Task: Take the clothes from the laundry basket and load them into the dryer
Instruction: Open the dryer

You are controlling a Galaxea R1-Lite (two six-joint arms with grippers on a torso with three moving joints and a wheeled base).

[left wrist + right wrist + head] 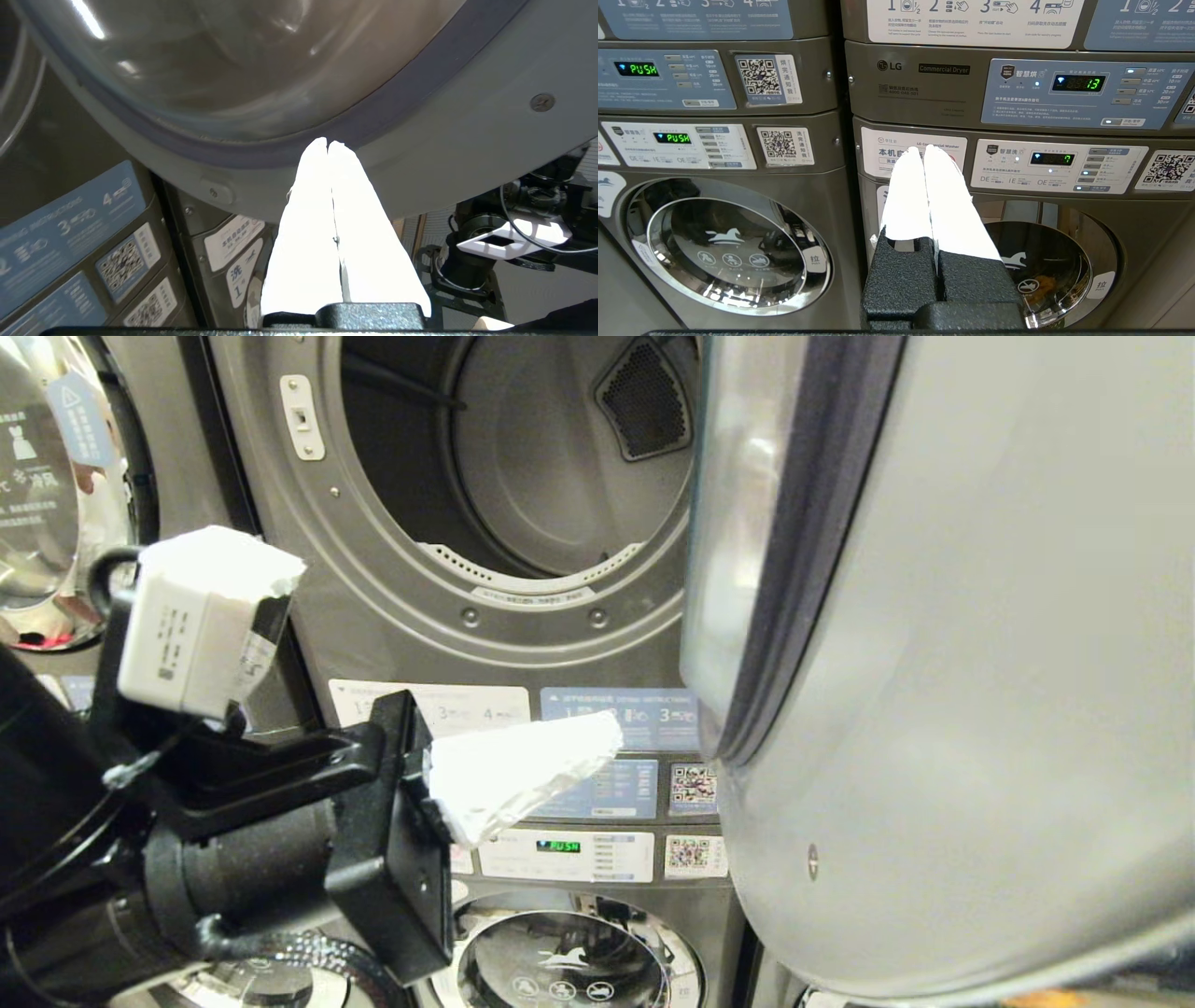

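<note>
The dryer (392, 579) has a dull grey metal front, and its drum (551, 457) is the same grey with a black mesh vent (644, 397) at two o'clock. The open door (980, 663) is pale grey with a dark blue-grey seal around clear glass. Below the opening, at six o'clock, sit one white and one blue instruction label (621, 717), black-and-white QR codes (693, 786) and a small display (558, 847) with green letters. The left gripper (611, 737) has white fingers on a black body; the right gripper (924, 151) matches.
</note>
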